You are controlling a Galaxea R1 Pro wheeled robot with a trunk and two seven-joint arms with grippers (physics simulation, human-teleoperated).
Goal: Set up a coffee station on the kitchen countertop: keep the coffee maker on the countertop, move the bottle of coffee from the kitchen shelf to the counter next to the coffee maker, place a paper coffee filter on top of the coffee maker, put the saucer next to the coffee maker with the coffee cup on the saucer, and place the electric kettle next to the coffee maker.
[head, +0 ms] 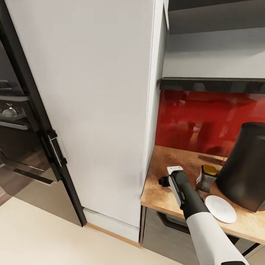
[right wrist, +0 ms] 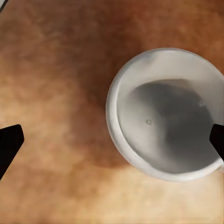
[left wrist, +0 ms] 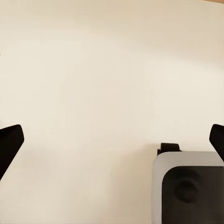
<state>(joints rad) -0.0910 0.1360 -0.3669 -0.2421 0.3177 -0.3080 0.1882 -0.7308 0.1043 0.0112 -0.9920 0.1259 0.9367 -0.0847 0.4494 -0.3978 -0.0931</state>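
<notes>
Coffee cup (right wrist: pixel 165 114) sits on the wooden desk (right wrist: pixel 56 70), right under the right tool (right wrist: pixel 112 140). That tool looks straight down into the white cup. Its two dark tips show far apart at the edges of the right wrist view, so it is open and holds nothing. One tip is at the cup's rim, and the other is over bare wood.

I think the step in hand is picking up the cup to put it on the saucer (head: pixel 221 208). In the head view the right arm (head: pixel 186 193) reaches over the desk (head: pixel 162 191). The white saucer lies just beside the arm, close to the big dark coffee maker (head: pixel 244 169). A small bottle of coffee (head: pixel 205 178) with a yellow top stands between the arm and the coffee maker.

Next, the tool should move so the cup's wall sits between its tips, go down, and close. The bottle is near, so the arm could bump it.

The left tool (left wrist: pixel 112 140) is open too, over the pale floor (left wrist: pixel 93 70).

A tall white cabinet (head: pixel 92 92) stands beside the desk.
</notes>
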